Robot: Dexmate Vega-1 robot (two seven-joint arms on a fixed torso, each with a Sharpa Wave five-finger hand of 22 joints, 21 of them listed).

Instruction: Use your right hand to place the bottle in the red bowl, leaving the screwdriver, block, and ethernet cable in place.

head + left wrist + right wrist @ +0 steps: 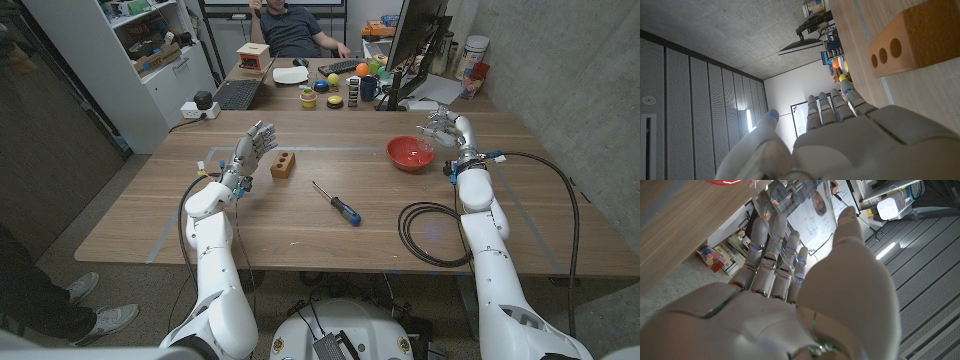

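Head view | right hand [441,127] holds bottle [785,200] by red bowl [409,153]

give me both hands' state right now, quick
Left hand: open, fingers apart, holding nothing, beside the block.
Right hand: holding the clear bottle, next to the red bowl.

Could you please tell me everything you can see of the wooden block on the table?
The wooden block is a small rectangular piece of light brown, grainy wood. Its long side shows three round holes in a row in the left wrist view. It lies flat on the table, just to the right of the left hand, which does not touch it. The screwdriver lies apart, nearer the robot.
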